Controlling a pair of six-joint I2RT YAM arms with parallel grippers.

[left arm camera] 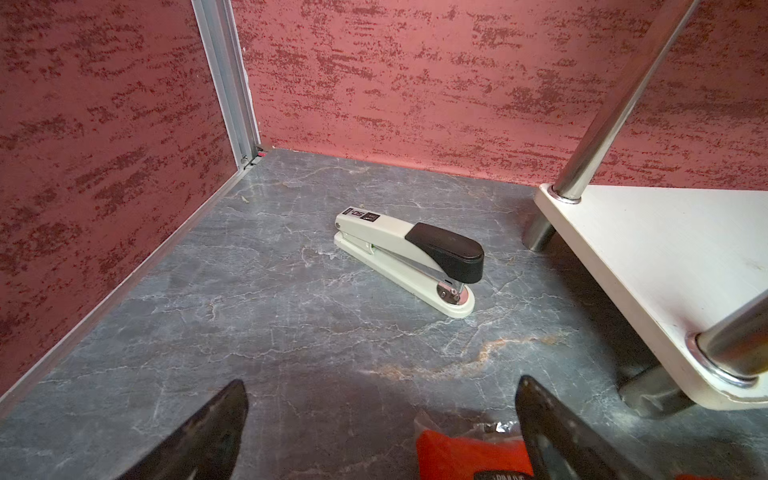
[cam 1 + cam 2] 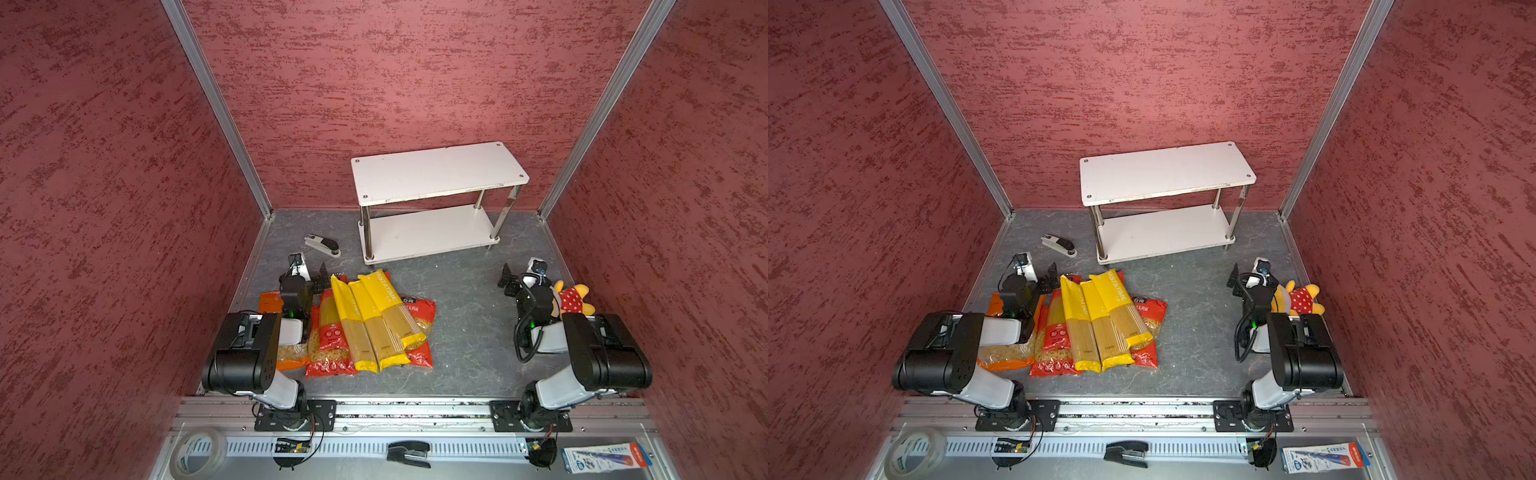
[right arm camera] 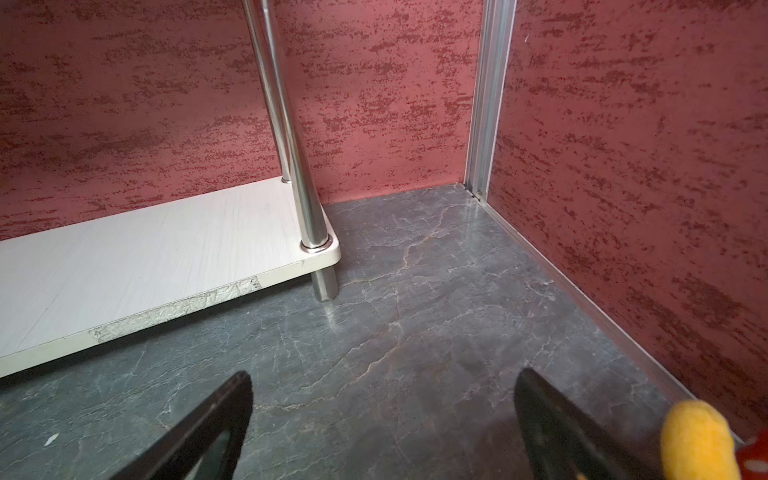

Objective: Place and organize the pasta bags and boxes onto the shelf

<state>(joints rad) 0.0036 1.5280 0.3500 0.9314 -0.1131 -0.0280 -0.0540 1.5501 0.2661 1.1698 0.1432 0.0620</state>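
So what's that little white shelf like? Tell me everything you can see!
The shelf is a small rack: two white boards with rounded corners, one above the other, joined by four shiny metal posts whose short feet stand on the grey marbled table near the back wall. It stands upright, slightly askew to the wall. Both boards are bare. The lower board's front edge is chipped, its coating peeled. Only the table touches it.

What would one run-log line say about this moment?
pasta packs: piled on table, none shelved | shelf: both tiers bare | left gripper: open, empty | right gripper: open, empty
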